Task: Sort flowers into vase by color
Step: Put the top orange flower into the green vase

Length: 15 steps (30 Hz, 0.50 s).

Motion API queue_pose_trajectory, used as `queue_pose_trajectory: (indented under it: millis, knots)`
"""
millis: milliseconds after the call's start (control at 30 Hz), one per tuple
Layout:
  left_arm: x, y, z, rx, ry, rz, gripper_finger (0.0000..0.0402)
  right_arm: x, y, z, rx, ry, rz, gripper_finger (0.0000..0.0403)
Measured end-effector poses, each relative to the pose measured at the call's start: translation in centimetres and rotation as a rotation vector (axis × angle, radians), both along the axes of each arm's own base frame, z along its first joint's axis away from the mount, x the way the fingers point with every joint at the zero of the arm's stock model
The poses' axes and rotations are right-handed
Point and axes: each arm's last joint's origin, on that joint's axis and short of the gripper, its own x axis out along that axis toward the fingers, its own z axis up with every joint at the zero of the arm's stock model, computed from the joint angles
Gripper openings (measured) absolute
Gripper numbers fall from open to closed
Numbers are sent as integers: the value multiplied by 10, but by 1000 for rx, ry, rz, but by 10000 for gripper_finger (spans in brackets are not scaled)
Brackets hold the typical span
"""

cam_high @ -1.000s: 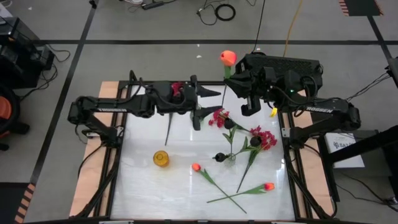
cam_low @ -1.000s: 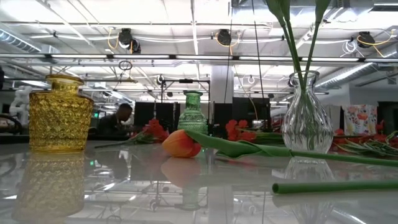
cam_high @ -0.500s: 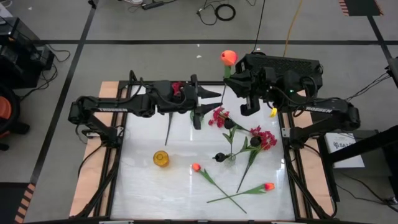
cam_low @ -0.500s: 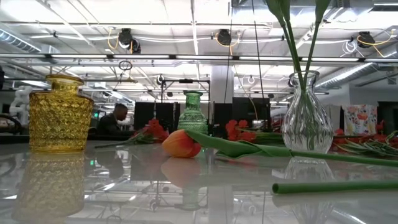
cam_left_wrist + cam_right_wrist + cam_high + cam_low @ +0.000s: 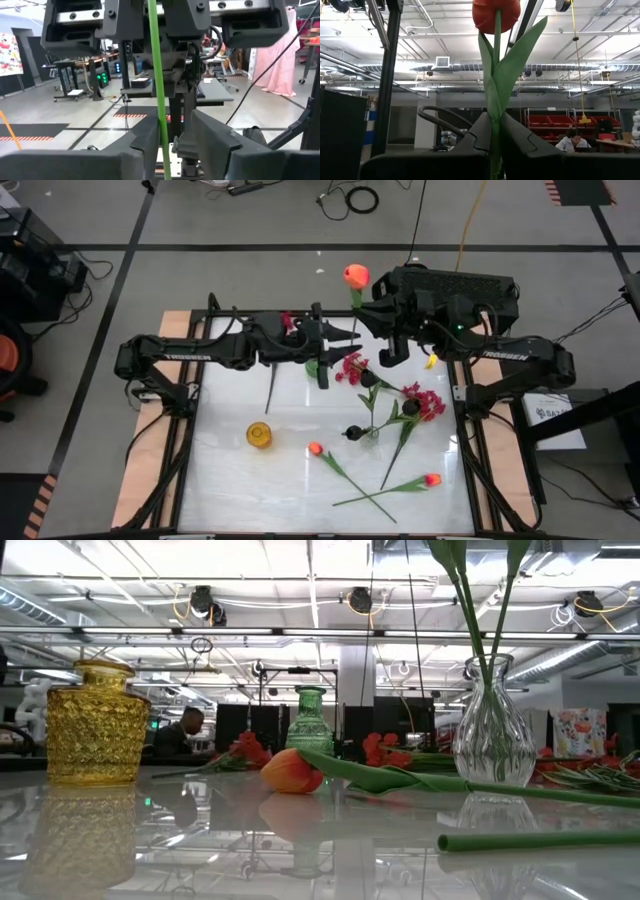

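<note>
My right gripper is shut on an orange-red tulip above the table's far edge; the bud stands over the fingers. My left gripper is closing and faces it. The tulip's green stem runs upright between the left fingers, close beside one; I cannot tell whether it touches. The green vase stands under the left gripper. The clear vase holds black blooms. The yellow vase stands apart. My right gripper pinches the tulip's stem between its two fingers, just below the leaf. The fingers come tilted upward from the table's right and lie across the stem. The tulip stands upright, bud up, lifted clear of the table.
Two orange tulips lie on the near half of the table, stems crossing. Crimson sprays lie around the clear vase. Another crimson spray shows at the left arm, its stem running toward the near edge.
My right gripper has carried the upright tulip a little toward the table's left, closer to the left gripper. The left gripper has edged slightly toward the right and is closing.
</note>
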Motion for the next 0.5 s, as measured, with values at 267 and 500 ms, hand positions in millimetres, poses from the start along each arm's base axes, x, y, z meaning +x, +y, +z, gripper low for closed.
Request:
queue_pose_trajectory:
  millis: [267, 500]
  knots:
    - [-1, 0, -1, 24, 25, 9, 24, -5, 1, 1, 1, 33, -3, 13]
    - [-6, 0, -1, 20, 70, 9, 13, -8, 0, 0, 36, 87, -16, 27]
